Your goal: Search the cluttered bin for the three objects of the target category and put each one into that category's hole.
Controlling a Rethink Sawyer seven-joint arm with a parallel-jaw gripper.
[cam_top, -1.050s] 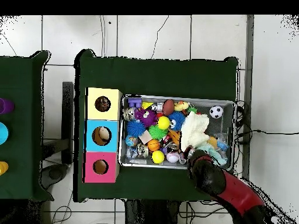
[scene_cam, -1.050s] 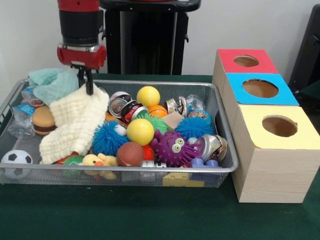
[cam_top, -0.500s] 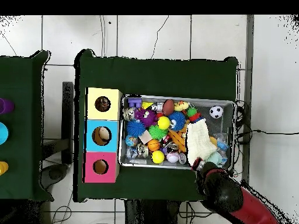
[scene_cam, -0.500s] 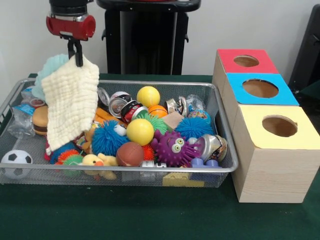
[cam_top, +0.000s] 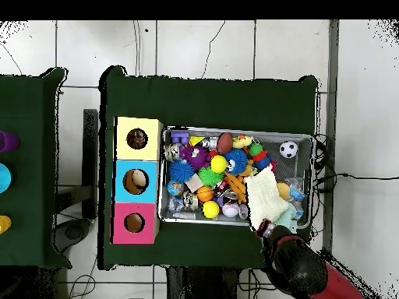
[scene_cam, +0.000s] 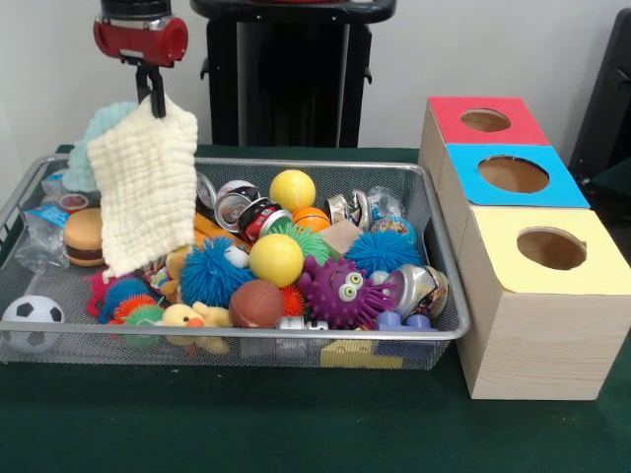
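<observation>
Gripping cream cloth (scene_cam: 145, 192), gripper (scene_cam: 155, 103) (pinched), above bin (scene_cam: 446, 258)

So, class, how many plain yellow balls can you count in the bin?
2: one yellow ball near the far rim, another yellow ball in the middle beside the purple monster. More may lie hidden under the clutter.

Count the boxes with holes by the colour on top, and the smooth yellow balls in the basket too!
Red-topped box: 1
Blue-topped box: 1
Yellow-topped box: 1
Smooth yellow balls: 2
Total: 5
</observation>
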